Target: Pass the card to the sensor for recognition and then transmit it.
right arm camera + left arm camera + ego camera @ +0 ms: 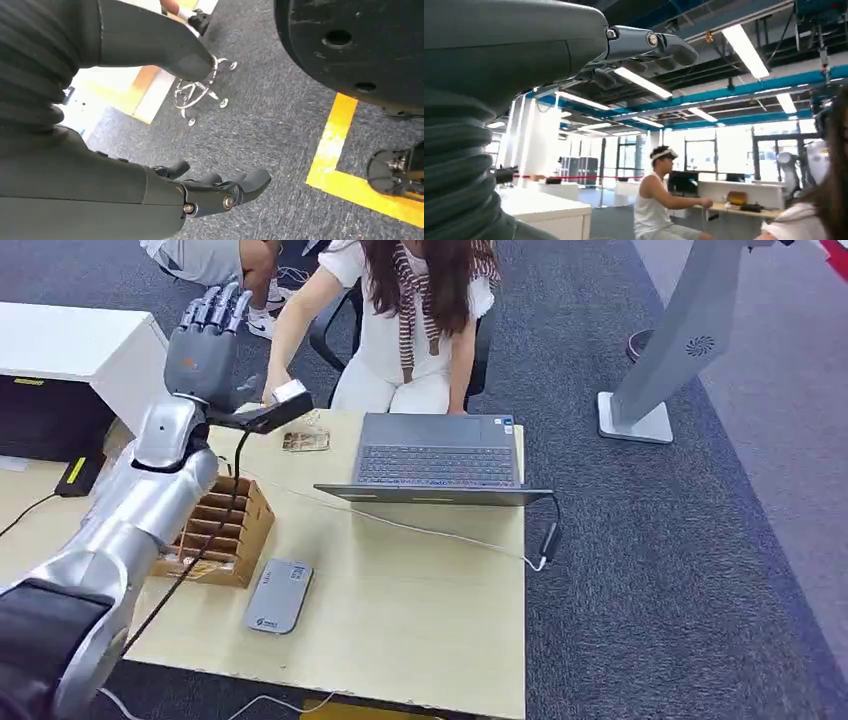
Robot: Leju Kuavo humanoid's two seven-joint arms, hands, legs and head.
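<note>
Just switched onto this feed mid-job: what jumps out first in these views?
The left hand is raised high over the table's far left corner, fingers up and apart, holding nothing visible. Just beyond it a seated person reaches toward it, behind an open laptop. Nearer the robot lie a cardboard divider box and a flat grey sensor pad.

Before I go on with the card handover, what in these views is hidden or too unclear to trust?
- Card: the head view shows the left hand from behind, so its palm is hidden; its open fingers grip no card.
- Person's hand: partly covered by the wrist camera mount.
- Cardboard box slots: partly covered by the left arm.
- Sensor label: too small to read.
</note>
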